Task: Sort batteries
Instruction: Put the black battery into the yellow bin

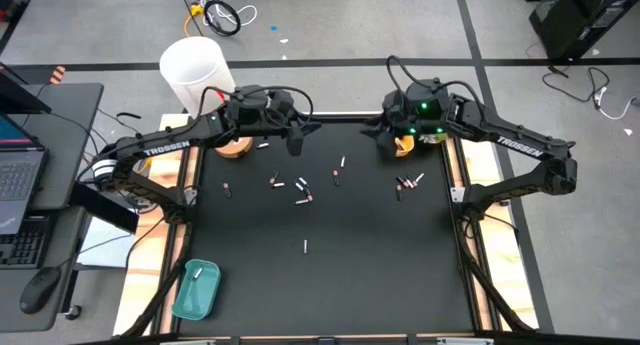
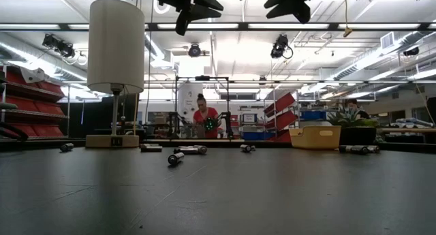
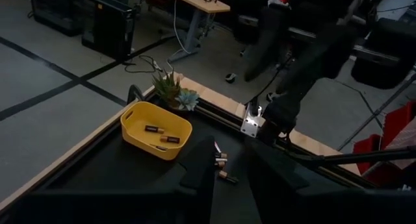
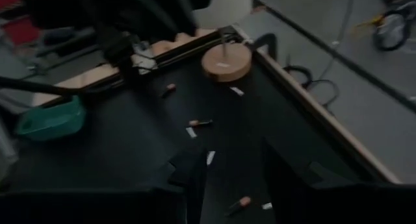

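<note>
Both grippers are raised above the mat, fingers apart and empty: left gripper [image 1: 296, 137], right gripper [image 1: 386, 143]. Batteries [image 1: 302, 188] lie scattered mid-mat, presumably awaiting sorting; the yellow tray [image 3: 156, 129] already contains two, the teal tray [image 1: 196, 290] one.

In the high view, the white word "TROSSEN" stands on the dark forearm link of the left robot arm [image 1: 165, 149], toward nine o'clock of the black table mat. The same white word "TROSSEN" stands on the dark forearm link of the right robot arm [image 1: 519, 143], toward three o'clock. No other text, number or sign can be read; any battery labels are too small to make out.
</note>
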Controlling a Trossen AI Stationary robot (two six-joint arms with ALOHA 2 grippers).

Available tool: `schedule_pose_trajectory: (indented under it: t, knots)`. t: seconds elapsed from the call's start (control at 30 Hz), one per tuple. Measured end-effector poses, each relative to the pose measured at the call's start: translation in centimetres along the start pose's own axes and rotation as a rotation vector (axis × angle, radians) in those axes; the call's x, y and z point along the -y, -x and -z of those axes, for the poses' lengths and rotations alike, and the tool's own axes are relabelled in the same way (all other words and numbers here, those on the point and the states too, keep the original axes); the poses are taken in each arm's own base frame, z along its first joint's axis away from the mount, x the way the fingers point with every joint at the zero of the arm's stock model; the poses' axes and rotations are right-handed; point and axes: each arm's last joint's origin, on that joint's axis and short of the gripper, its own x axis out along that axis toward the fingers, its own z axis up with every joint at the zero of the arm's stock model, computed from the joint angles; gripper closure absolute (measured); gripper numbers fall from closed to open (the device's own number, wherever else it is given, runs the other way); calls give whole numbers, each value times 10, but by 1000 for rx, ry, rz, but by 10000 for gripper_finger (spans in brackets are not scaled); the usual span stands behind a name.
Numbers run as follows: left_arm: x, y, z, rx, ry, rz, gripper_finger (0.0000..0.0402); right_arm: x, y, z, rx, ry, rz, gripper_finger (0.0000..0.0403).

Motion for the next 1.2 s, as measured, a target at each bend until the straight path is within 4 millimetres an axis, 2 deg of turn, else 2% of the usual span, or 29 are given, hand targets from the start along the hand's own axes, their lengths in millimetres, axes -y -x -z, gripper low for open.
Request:
schedule_pose_trajectory:
  t: [0.2,0.33,0.53,0.87,1.2]
  knots:
    - [0,0,0,0,0,0,303,9,0,-1,14,-72,64,270]
    - [0,0,0,0,0,0,303,5,0,1,2,-114,53,273]
    - [0,0,0,1,0,-1,303,2,-1,2,-4,-100,74,281]
    - [0,0,0,0,0,0,303,20,2,-3,19,-27,73,301]
    - [0,0,0,0,0,0,303,18,2,-3,21,-8,39,312]
